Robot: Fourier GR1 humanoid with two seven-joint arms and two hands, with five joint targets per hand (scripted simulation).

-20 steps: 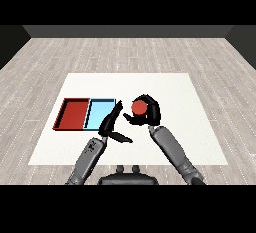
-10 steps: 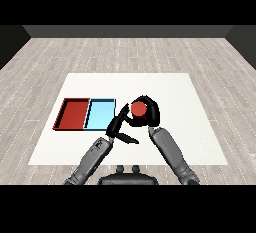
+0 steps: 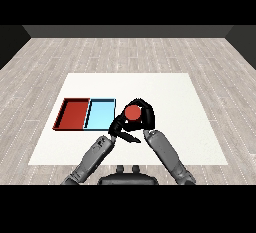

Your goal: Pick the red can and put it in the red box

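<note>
Right hand (image 3: pixel 144 119) was curled round the red can (image 3: pixel 132 112), its fingers arching over the top and far side while the can's round red top showed between them. Nearest of all, both grey forearms rose from the lower edge of the view, the right one from about five o'clock and the left from about seven o'clock. Left hand (image 3: pixel 119 128) lay just at eight o'clock of the can, close against the right hand; whether its fingers were straight or bent could not be told. Beyond, at nine o'clock of the can, the light blue tray (image 3: pixel 101 114) sat on the white table (image 3: pixel 175 97), and the red tray (image 3: pixel 74 114) lay touching it on its nine o'clock side.
</note>
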